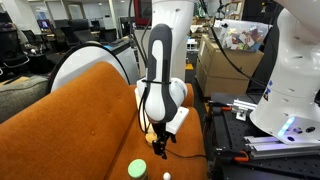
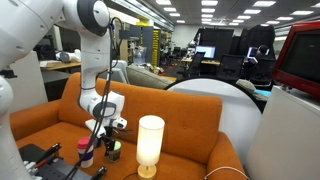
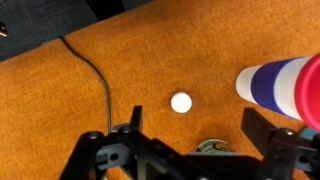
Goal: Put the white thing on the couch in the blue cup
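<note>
Item 1: couch (image 1: 80, 110), orange-brown fabric, rounded back, seen in both exterior views; its seat is the surface carrying all the small items. Item 2: white thing (image 3: 181, 102), tiny and roundish, lying loose on the seat surface near the middle of the wrist view, touching nothing; in an exterior view it sits at the front of the seat (image 1: 166, 176), just beside the green round thing (image 1: 137, 169). It is outside the cup. Item 3: cup (image 3: 280, 85), banded white, blue and red (image 2: 86, 152), at the right edge of the wrist view, apart from the white thing; in an exterior view it stands on the seat beside the arm. Its inside does not show in any view, so contents cannot be told. Item 4: green round thing, far larger than the white thing, partly hidden under the gripper in the wrist view (image 3: 210, 148). Item 5: tall white cylindrical lamp (image 2: 150, 145), upright on the seat, lit; 1 dark cord (image 3: 95, 80) runs across the fabric. Item 6: gripper (image 3: 190, 150), on 1 white arm, hanging above the seat (image 1: 156, 140) with the white thing just ahead of it; jaws spread wide apart, holding nothing.
</note>
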`<action>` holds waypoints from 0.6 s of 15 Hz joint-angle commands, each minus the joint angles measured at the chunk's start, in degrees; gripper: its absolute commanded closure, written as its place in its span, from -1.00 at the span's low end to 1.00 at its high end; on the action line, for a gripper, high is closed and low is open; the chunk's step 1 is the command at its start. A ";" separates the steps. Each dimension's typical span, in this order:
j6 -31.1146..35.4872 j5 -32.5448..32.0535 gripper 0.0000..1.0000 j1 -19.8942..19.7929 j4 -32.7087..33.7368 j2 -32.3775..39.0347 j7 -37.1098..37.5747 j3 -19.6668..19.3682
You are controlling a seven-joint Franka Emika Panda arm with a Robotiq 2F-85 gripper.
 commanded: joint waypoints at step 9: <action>-0.95 -3.26 -1.00 -1.89 3.53 4.94 -0.06 1.78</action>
